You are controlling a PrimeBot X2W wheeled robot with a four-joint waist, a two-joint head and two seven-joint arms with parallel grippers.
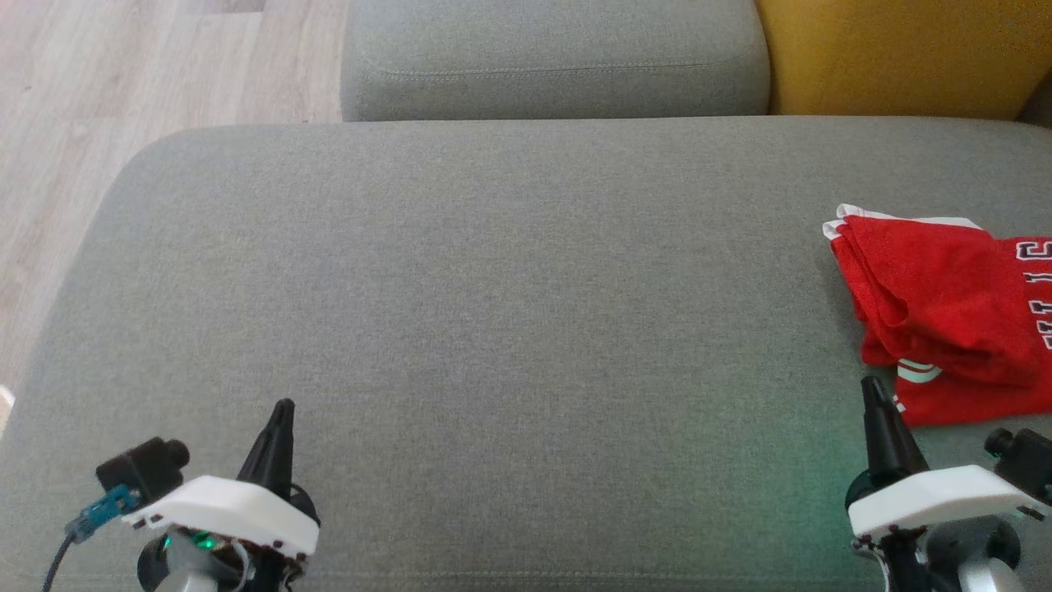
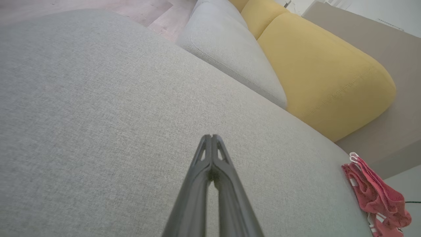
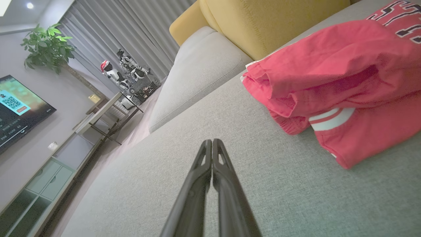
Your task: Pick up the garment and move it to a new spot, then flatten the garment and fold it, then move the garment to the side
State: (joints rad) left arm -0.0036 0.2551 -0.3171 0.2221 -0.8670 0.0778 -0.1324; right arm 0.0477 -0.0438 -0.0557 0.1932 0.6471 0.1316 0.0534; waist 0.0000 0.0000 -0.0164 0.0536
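My left gripper (image 1: 282,407) sits at 7 o'clock in the head view, fingers pressed together and holding nothing, over the grey seat cushion (image 1: 509,288). My right gripper (image 1: 873,384) sits at 5 o'clock, fingers likewise pressed together and empty, its tip just beside the near edge of the garment (image 1: 937,312). The garment, red with white trim and lettering, lies bunched in folds on the seat cushion at 3 to 4 o'clock. Farther off: grey back cushion (image 1: 551,57) at 12 o'clock, yellow cushion (image 1: 896,49) at 1 o'clock, wooden floor (image 1: 123,74) at 11 o'clock
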